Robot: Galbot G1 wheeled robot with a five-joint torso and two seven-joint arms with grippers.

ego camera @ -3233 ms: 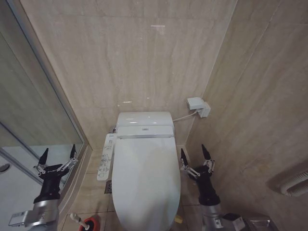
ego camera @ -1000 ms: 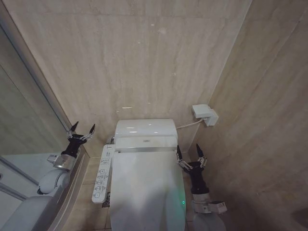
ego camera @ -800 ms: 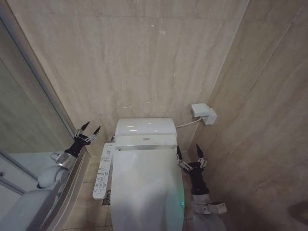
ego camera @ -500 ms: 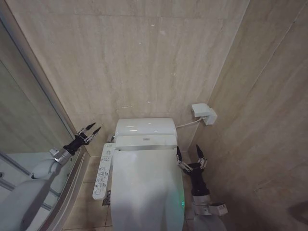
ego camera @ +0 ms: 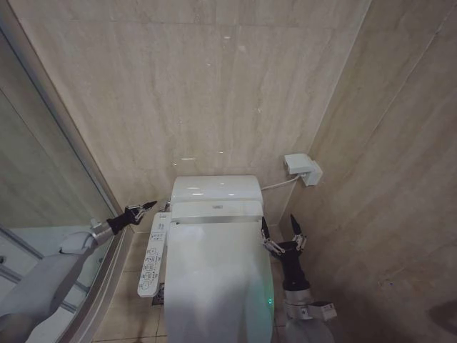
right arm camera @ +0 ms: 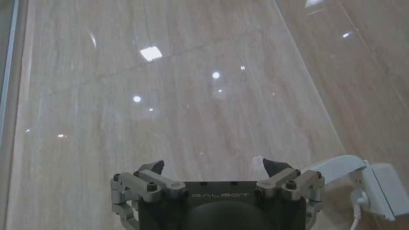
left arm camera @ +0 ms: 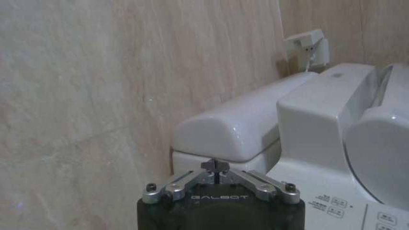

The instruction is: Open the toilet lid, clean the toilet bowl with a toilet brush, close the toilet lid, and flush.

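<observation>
While the toilet lid (ego camera: 214, 275) lies shut over the toilet bowl (ego camera: 258, 314), I have both arms up beside it, neither one holding anything.

My left gripper (ego camera: 146, 208), fingers pinched together, points at the rear corner just beside the button panel (ego camera: 151, 255); my right gripper (ego camera: 279, 230) stands spread wide, fingertips up, close to the lid's right edge. I judge the glossy, rounded plastic lid to be slippery, so a narrow pinch could slide off its rim, and a drifting left tip could press a button. A polished stone wall crowds the right side, a glass shower partition the left.
</observation>
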